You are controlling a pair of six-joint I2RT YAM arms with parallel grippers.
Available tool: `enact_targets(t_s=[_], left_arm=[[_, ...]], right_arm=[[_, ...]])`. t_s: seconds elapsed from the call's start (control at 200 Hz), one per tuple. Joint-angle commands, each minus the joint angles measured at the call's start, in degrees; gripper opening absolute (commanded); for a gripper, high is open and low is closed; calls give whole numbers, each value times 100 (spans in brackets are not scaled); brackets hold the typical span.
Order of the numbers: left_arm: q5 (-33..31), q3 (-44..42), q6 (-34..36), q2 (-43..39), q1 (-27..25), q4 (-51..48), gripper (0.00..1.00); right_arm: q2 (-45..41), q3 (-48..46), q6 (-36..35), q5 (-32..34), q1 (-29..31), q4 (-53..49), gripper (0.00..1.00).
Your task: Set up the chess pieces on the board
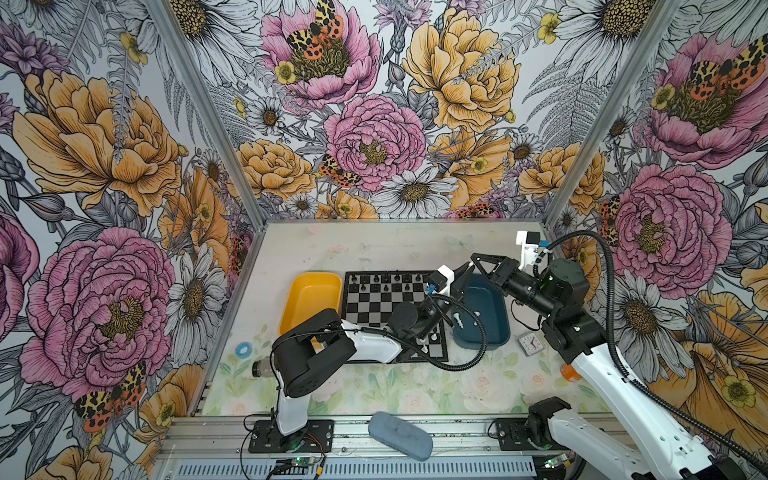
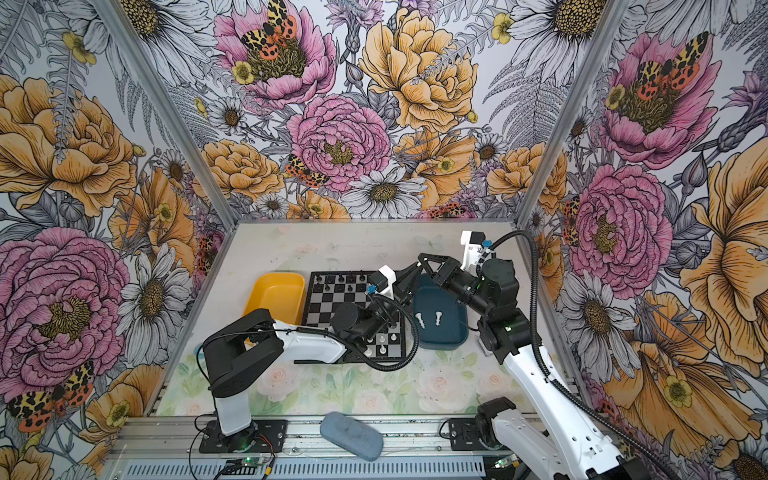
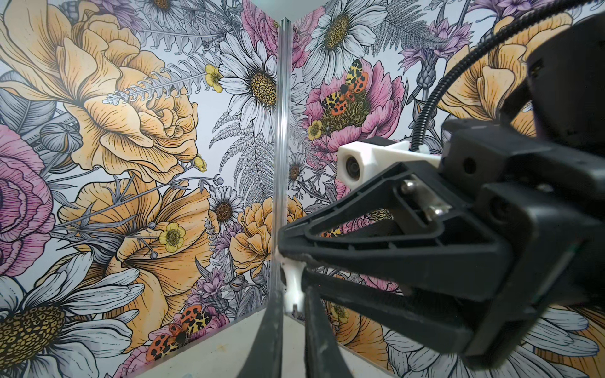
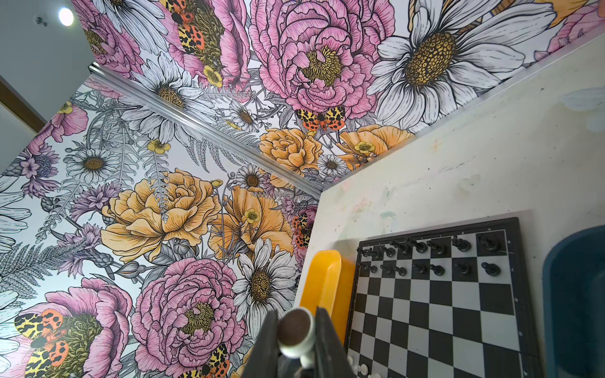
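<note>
Walls (image 1: 374, 124): floral print on three sides, with a pale flowered bench (image 1: 374, 395) below.
Top views, layout: the board (image 1: 374, 307) lay mid-bench, with a yellow tray (image 1: 316, 277) against its left edge and a blue tray (image 1: 478, 343) just beside its right edge.
Top views, men: black men (image 1: 386, 282) filled the board's two far rows. A few white pieces (image 2: 381, 344) stood at its near right corner, and two more white pieces (image 2: 420, 320) lay in the blue tray.
Top views, risk: the left pincer (image 1: 464, 273) and right pincer (image 1: 475, 259) met tip to tip above the blue tray's far left corner. What they shared was too small to make out there. Any sideways drift would probably pass well above the black men.
Left wrist, risk: both pincers gripped one small white piece (image 3: 293, 281). If either pulled before the other let go, it would likely twist or pop free and fall.
Left wrist, pincers: the left fingers (image 3: 270, 333) were closed tight on the stem, while the right jaws pinched the other end.
Right wrist, risk: the hold sat low on the piece, at its foot, so it might slip.
Right wrist, pincer: the right jaws stood nearly together, clamped on the white piece (image 4: 296, 330), whose brown underside faced the lens.
</note>
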Motion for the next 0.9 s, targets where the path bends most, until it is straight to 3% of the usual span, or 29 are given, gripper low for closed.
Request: enact_targets(t_s=[0.0, 0.125, 0.305, 0.59, 0.691, 0.896], left_arm=[[-23, 119, 37, -142, -31, 184, 8], [-47, 110, 44, -170, -32, 183, 0], [-44, 75, 42, -215, -38, 176, 0], [-66, 48, 54, -241, -38, 180, 0], [-81, 23, 62, -244, -29, 184, 0], [-557, -323, 110, -742, 28, 135, 0]], right_arm=[[-83, -72, 37, -67, 61, 140, 0], [-82, -81, 44, -77, 62, 140, 0], [-82, -98, 42, -77, 69, 140, 0], [-228, -125, -10, 24, 60, 127, 50], [-303, -106, -44, 94, 52, 76, 58], [-367, 60, -332, 363, 8, -382, 60]])
